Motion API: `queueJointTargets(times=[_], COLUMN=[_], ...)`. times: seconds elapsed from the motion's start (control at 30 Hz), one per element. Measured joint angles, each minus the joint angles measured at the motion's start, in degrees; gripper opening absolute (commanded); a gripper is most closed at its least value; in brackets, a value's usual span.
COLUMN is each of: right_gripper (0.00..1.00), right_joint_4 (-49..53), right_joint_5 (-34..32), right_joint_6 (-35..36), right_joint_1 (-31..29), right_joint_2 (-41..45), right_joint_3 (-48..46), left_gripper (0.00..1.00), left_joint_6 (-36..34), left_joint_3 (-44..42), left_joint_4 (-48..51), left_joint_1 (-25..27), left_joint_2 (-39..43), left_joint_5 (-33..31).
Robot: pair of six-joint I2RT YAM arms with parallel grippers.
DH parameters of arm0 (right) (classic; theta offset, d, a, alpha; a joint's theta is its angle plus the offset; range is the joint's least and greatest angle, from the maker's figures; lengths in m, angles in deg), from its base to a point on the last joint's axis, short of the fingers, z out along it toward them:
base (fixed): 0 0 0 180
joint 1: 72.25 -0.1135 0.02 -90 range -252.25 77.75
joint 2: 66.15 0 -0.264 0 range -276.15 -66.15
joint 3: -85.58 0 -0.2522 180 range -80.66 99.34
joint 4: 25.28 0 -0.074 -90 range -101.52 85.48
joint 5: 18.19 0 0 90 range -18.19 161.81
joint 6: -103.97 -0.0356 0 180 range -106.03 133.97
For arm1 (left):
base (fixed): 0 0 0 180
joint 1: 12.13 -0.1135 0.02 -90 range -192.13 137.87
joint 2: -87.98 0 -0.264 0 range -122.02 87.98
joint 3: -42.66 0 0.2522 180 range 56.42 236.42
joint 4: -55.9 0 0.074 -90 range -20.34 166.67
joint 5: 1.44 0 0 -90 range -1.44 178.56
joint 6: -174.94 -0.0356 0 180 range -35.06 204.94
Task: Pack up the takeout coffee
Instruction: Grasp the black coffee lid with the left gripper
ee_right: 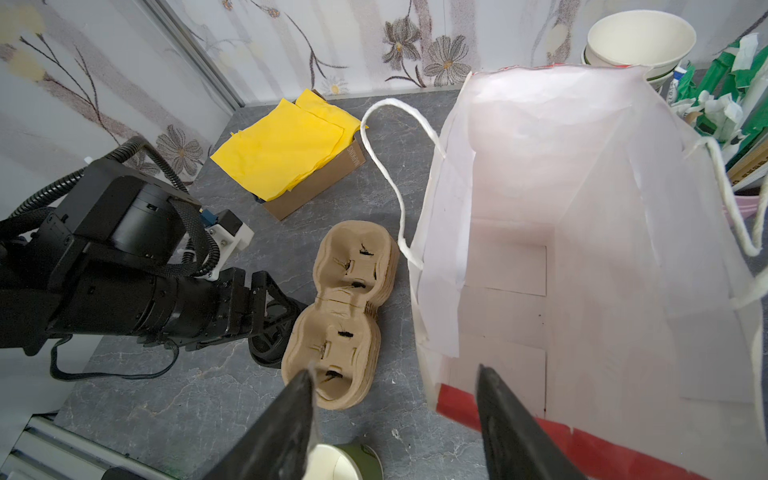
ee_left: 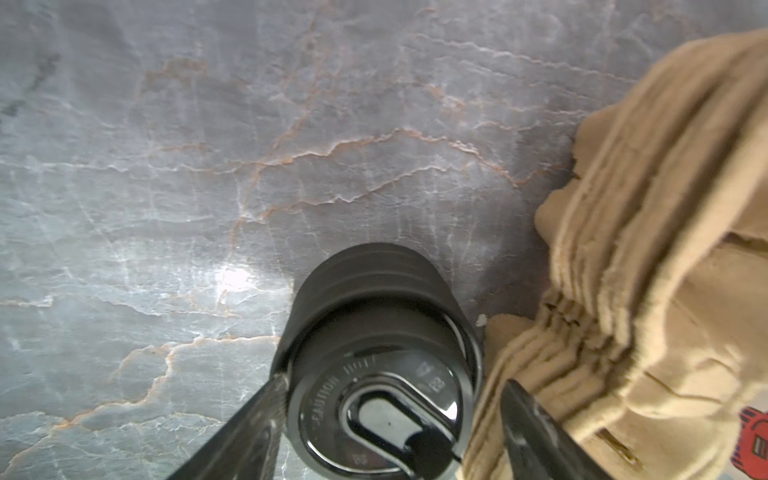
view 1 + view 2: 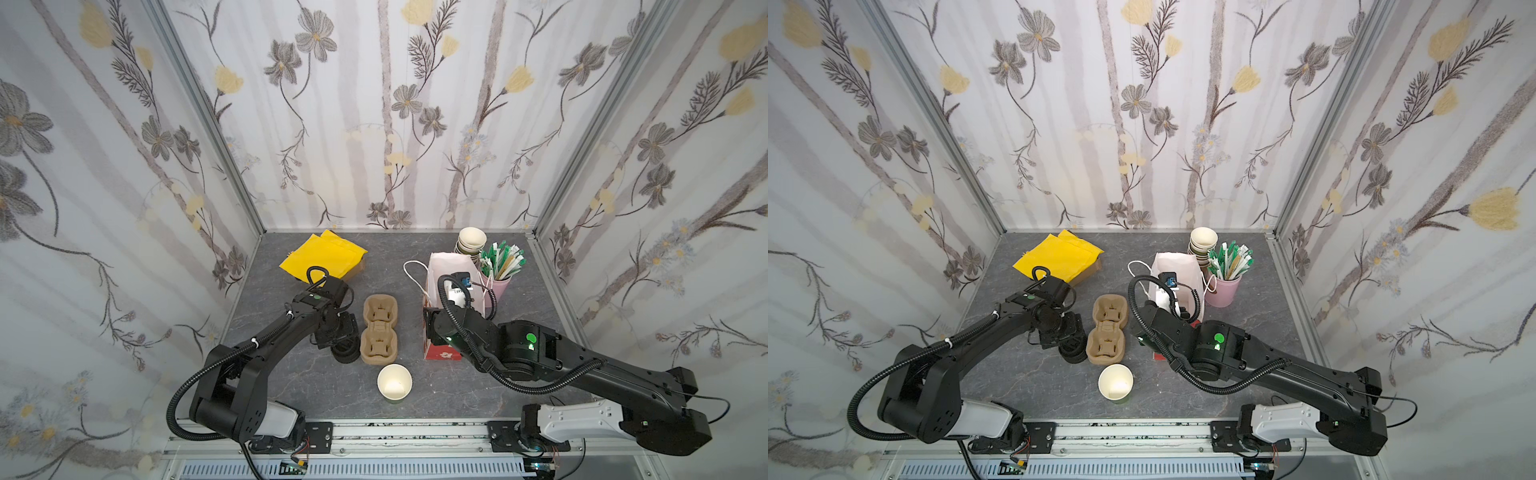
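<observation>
The left gripper (image 2: 397, 382) is nearest in the left wrist view, its fingers spread to either side of the lids (image 2: 365, 299), a short black pile just beside the carrier (image 2: 644, 249). One finger meets the top lid's rim. The other stands clear of the pile on the carrier's side, and I cannot tell whether it touches the carrier. Nothing is pinched. In both top views the lids (image 3: 345, 354) (image 3: 1073, 353) sit at the left of the carrier's (image 3: 379, 328) (image 3: 1106, 332) near end.

The cup (image 3: 395, 383) (image 3: 1116, 381) stands upright on the table (image 3: 291, 374), just off the carrier's near end and apart from it. Its top is open, with a cream inside and green sides. No gripper touches it. The right wrist view catches its rim (image 1: 332, 463) below the carrier (image 1: 345, 307).

To the carrier's right stands the bag (image 3: 451, 266) (image 3: 1173, 266) (image 1: 582, 208), white with a red base. Its mouth is open, and one cord handle droops toward the carrier. The right gripper (image 1: 395, 370) hangs over the bag's carrier-side edge with its fingers spread. In the right wrist view one finger lies across the carrier's near end and the other over the bag's inside. Nothing is held between them.

Past the carrier's far end, to the left, yellow napkins (image 3: 324, 257) (image 1: 286, 153) lie on a brown box (image 1: 320, 183). Beyond the bag from the carrier are a cup stack (image 3: 471, 241) and a pink mug (image 3: 500, 286) of green and white sticks.
</observation>
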Motion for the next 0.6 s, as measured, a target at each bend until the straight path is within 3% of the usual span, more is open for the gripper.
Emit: queueJointTargets(times=[0.27,0.6], right_gripper=[0.63,0.63], right_joint_4=[-0.6,-1.5], right_joint_5=[0.4,0.4], right_joint_6=[-0.4,-1.2], right_joint_1=[0.0,-0.1], right_joint_2=[-0.2,-0.9], right_joint_3=[0.1,0.6], left_gripper=[0.79,0.83], left_joint_6=[-1.7,-4.5], left_joint_3=[-0.4,-1.3], left_joint_4=[0.8,0.9], left_joint_1=[0.9,1.7], left_joint_2=[-0.4,-0.7], left_joint_5=[-1.8,-1.9])
